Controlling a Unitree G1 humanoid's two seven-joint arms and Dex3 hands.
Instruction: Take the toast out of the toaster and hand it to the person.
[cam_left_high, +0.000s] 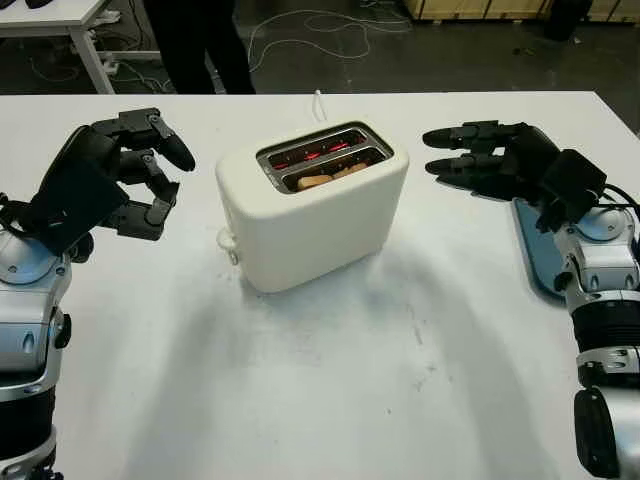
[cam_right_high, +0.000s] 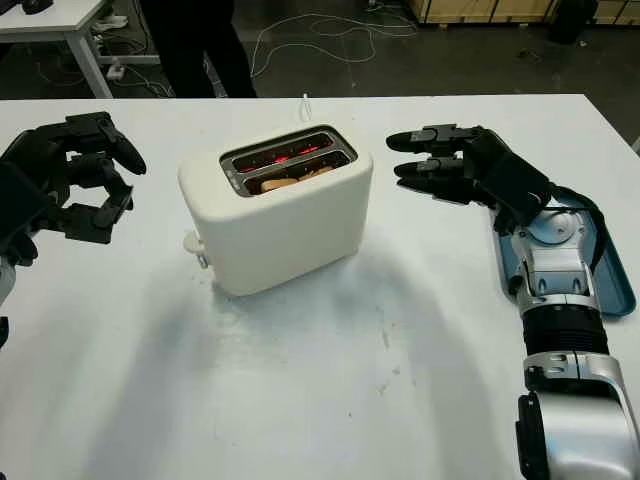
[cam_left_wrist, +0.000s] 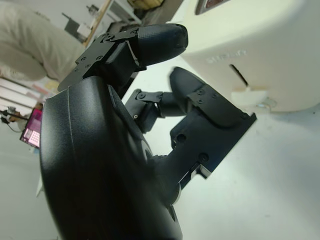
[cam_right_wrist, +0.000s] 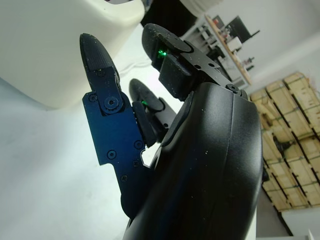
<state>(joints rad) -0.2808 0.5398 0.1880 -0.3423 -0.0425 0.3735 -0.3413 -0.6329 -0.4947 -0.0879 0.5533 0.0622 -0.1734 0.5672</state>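
Sitting in the near slot of the toaster (cam_left_high: 312, 205), the toast (cam_left_high: 325, 178) lies between both hands. Left hand (cam_left_high: 125, 180), empty, fingers curled, hovers beside the toaster's lever end. Right hand (cam_right_high: 455, 163), open, empty, points at the opposite end, apparently not touching. Tray (cam_right_high: 612, 270) lies under right wrist.

Your left hand (cam_left_high: 135, 175) is up off the table, just left of the toaster (cam_left_high: 312, 205), fingers curled in, holding nothing, not touching it. L forearm comes in near-vertical from bottom left. Your right hand (cam_right_high: 450, 162) is just right of the toaster, near its top edge, open, fingertips aimed at it w/ a gap between. R arm runs back from there to bottom right.
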